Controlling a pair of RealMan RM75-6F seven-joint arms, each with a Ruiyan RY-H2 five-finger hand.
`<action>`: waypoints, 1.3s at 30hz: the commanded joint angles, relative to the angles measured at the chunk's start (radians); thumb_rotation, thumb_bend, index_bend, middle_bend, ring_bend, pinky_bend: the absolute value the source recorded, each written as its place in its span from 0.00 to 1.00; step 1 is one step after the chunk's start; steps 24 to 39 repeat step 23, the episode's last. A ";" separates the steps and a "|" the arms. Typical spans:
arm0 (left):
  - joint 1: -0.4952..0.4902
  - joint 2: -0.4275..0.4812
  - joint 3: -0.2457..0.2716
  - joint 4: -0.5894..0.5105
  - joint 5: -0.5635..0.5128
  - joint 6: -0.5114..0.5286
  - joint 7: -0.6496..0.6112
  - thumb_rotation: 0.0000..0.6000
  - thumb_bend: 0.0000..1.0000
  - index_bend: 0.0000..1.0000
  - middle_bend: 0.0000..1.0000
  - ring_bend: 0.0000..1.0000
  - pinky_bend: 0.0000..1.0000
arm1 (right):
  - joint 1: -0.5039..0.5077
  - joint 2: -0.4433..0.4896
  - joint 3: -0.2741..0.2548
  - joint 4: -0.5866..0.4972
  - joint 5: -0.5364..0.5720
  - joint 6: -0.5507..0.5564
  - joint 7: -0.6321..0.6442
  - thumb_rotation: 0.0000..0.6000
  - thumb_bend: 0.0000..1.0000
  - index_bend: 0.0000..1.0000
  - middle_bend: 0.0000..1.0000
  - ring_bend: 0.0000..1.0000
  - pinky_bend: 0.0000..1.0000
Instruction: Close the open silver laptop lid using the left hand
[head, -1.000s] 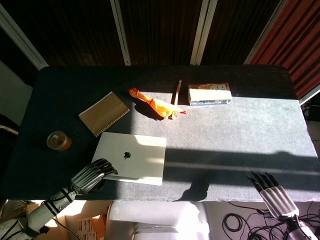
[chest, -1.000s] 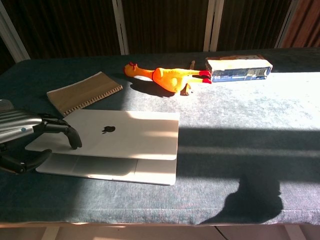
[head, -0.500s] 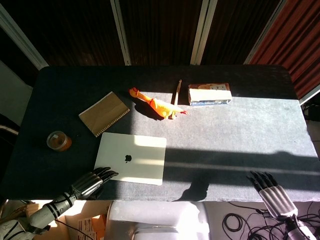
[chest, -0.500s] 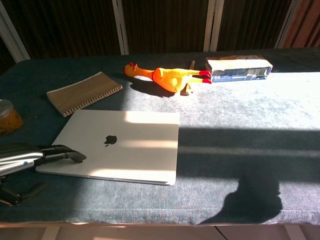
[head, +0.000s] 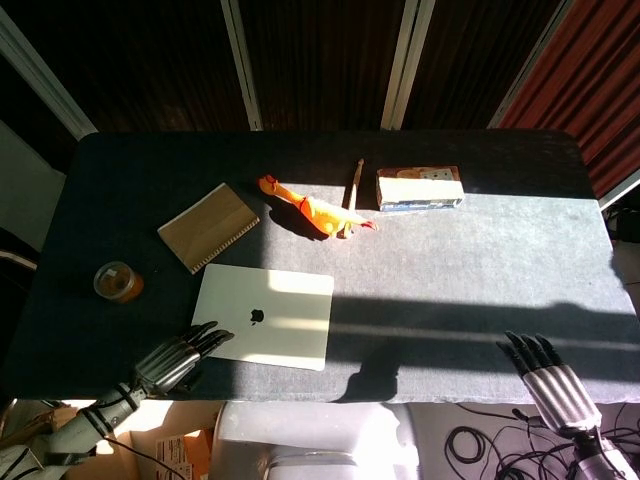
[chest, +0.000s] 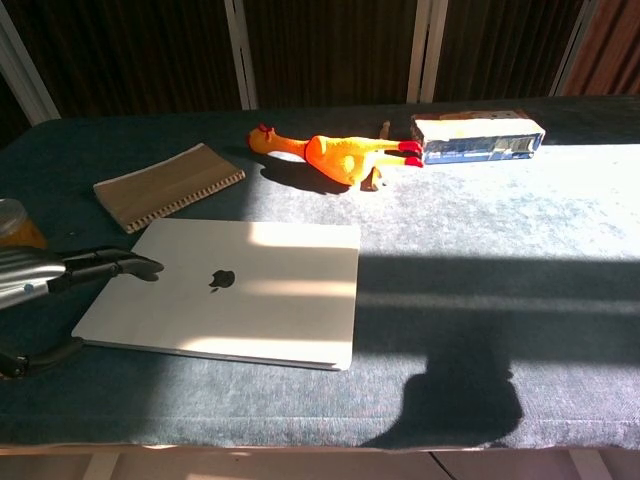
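The silver laptop (head: 266, 317) (chest: 228, 293) lies flat on the dark table with its lid down and the logo facing up. My left hand (head: 172, 360) (chest: 55, 280) hovers at the laptop's near left corner, fingers stretched out and apart, fingertips (chest: 140, 266) just over the lid's left edge, holding nothing. Off the table's front right edge is my right hand (head: 545, 375), fingers spread and empty, seen only in the head view.
A brown notebook (head: 208, 226) lies behind the laptop on the left, with an amber jar (head: 118, 282) at the far left. Behind the laptop are an orange rubber chicken (head: 312, 211), a pencil (head: 354, 182) and a small box (head: 419, 188).
The lid went from slightly raised to fully down flat. My left hand came off the lid, lifted and straightened its fingers at the left edge. The right hand shifted slightly forward.
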 joint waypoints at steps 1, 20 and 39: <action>0.100 0.155 -0.042 -0.097 0.078 0.281 0.050 1.00 0.41 0.02 0.10 0.01 0.14 | -0.015 0.028 0.021 -0.042 -0.021 0.065 0.007 1.00 0.09 0.00 0.00 0.00 0.00; 0.510 0.104 -0.027 0.113 -0.058 0.637 -0.049 1.00 0.22 0.00 0.06 0.00 0.09 | -0.072 -0.047 0.097 -0.012 0.048 0.185 0.044 1.00 0.09 0.00 0.00 0.00 0.00; 0.510 0.105 -0.033 0.117 -0.046 0.627 -0.046 1.00 0.22 0.00 0.06 0.00 0.09 | -0.067 -0.042 0.099 -0.014 0.060 0.166 0.047 1.00 0.09 0.00 0.00 0.00 0.00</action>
